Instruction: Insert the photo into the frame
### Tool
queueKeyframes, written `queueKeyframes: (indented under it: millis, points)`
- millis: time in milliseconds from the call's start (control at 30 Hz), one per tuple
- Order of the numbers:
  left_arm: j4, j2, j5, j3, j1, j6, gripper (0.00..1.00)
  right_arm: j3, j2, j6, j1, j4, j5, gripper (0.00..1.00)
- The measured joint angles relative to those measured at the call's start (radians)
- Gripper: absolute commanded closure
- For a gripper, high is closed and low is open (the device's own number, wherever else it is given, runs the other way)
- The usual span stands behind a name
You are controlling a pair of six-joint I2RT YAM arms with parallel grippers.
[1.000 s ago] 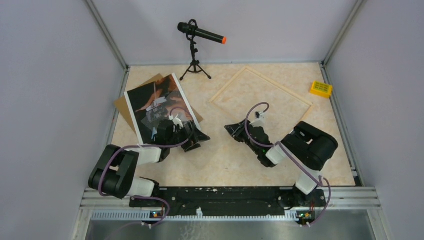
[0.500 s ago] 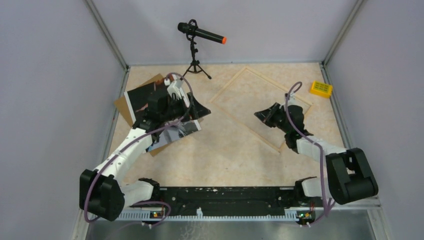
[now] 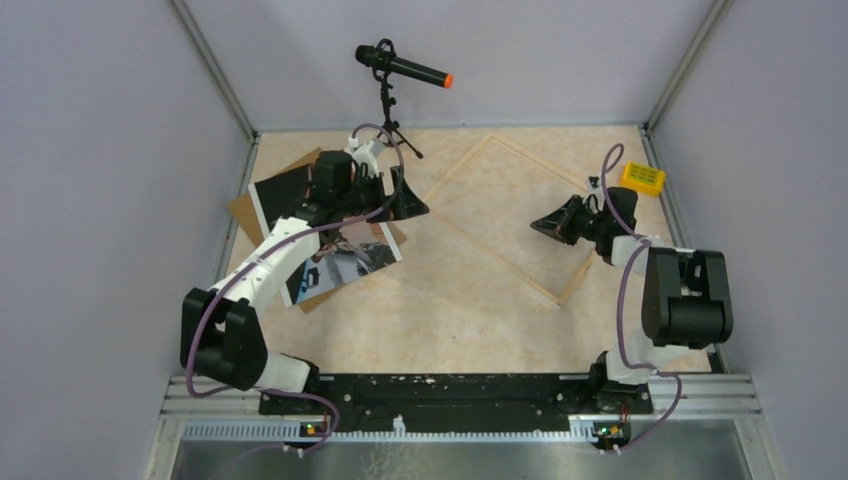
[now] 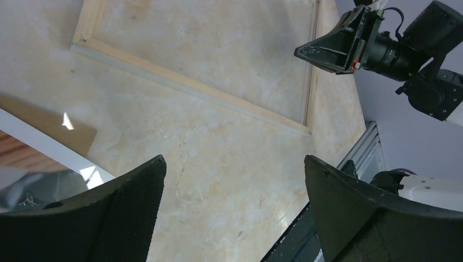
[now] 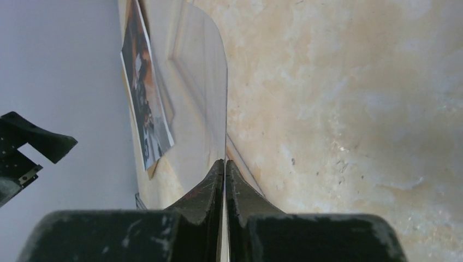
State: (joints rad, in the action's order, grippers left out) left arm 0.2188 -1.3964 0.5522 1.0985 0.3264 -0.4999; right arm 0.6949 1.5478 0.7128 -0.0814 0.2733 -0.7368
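The photo (image 3: pixel 330 255) lies at the left on a brown backing board (image 3: pixel 243 211), partly under my left arm. The pale wood frame (image 3: pixel 490 250) lies flat at the centre right. My left gripper (image 3: pixel 402 206) is open and empty, hovering over the photo's right edge; in its wrist view (image 4: pixel 235 158) the frame's rail (image 4: pixel 191 90) and the photo's white border (image 4: pixel 43 144) show. My right gripper (image 3: pixel 537 225) is over the frame's right part, shut (image 5: pixel 224 161) on the edge of a clear thin sheet (image 5: pixel 202 82). The photo also shows far off in the right wrist view (image 5: pixel 144 103).
A microphone on a small tripod (image 3: pixel 395 70) stands at the back centre. A yellow block (image 3: pixel 641 177) lies at the back right beside the frame. Grey walls close in the table on three sides.
My left arm has stretched away from its base, taking the open gripper from the photo's near part to its far right edge. My right gripper has swung right and farther, over the frame.
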Motion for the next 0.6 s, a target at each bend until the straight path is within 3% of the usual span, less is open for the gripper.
queueKeyframes:
  millis: [67, 300, 600]
  points:
    - [0.000, -0.026, 0.013, -0.001, 0.000, 0.008, 0.01, 0.020, 0.067, 0.006, -0.005, 0.007, -0.018, 0.95]
    - [0.008, -0.088, 0.053, -0.020, 0.000, 0.053, 0.01, 0.085, 0.208, -0.013, -0.050, -0.034, -0.054, 0.70]
    - [0.036, -0.088, 0.049, -0.028, 0.000, 0.114, 0.01, 0.050, 0.247, 0.079, -0.042, 0.171, -0.096, 0.58]
